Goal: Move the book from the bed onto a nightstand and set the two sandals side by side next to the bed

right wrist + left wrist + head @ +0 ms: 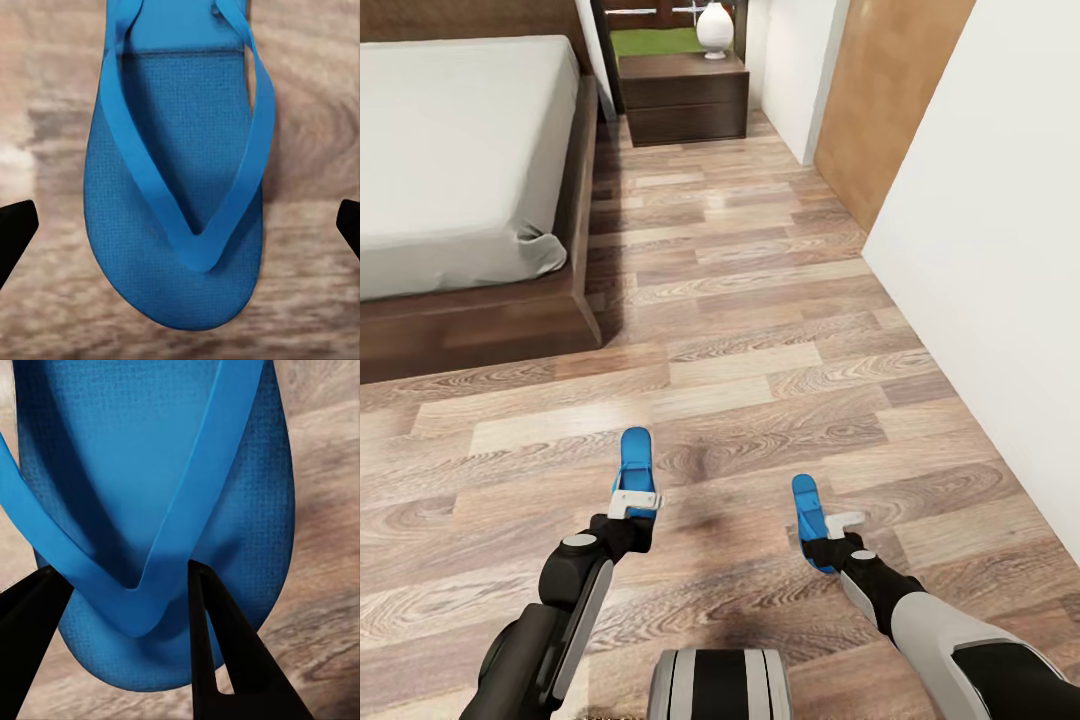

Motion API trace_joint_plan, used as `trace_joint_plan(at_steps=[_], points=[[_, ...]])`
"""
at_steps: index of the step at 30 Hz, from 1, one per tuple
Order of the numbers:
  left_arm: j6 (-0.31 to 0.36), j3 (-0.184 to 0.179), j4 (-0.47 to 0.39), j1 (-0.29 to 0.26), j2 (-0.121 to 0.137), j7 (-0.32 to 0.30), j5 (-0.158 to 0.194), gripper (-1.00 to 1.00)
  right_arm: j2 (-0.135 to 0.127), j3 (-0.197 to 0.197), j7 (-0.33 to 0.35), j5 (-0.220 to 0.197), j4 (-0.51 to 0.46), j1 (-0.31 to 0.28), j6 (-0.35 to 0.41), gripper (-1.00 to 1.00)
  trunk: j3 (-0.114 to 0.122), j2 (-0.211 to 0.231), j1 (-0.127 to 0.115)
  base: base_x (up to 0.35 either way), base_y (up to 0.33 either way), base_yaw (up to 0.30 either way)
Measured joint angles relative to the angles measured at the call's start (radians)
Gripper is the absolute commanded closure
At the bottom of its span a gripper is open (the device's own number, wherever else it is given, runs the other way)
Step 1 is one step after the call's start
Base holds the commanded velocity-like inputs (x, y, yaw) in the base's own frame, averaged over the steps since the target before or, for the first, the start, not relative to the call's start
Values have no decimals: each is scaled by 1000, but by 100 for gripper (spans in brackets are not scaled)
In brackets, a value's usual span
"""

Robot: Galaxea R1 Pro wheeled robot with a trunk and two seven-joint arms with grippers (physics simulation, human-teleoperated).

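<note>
Two bright blue sandals are low over the wood floor in front of me. My left gripper [632, 503] [127, 615] is shut on the left sandal [635, 462] [150, 472], its black fingers [214, 645] pinching the toe strap. The right sandal [807, 515] [180, 187] lies strap-up toward the camera, with my right gripper [832, 530] [180, 232] open over it and its fingertips [15, 232] far apart on both sides. The bed [480, 320], with its grey mattress, stands ahead on the left. A dark nightstand [682, 95] stands beyond it. The book is out of view.
A white vase [714, 28] stands on the nightstand. A white wall [1000, 250] runs along the right and a brown door [880, 100] is set back in it. Wood floor [760, 330] stretches between bed and wall.
</note>
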Motion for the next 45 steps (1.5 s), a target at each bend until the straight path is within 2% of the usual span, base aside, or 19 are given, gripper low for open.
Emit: trace_joint_plan(at_steps=[9,14,45], points=[[0,-1,0,0,0,0,1,100,0,0,0,1,1,0,0,-100,-35,-2,4,0,0,0],[0,0,0,0,-9,0,1,100,2,2,0,1,1,0,2,-100,-54,-3,6,0,0,0],[0,-2,0,0,-12,-1,-1,100,2,5,0,1,1,0,6,-100,-54,-3,6,87,-34,0]])
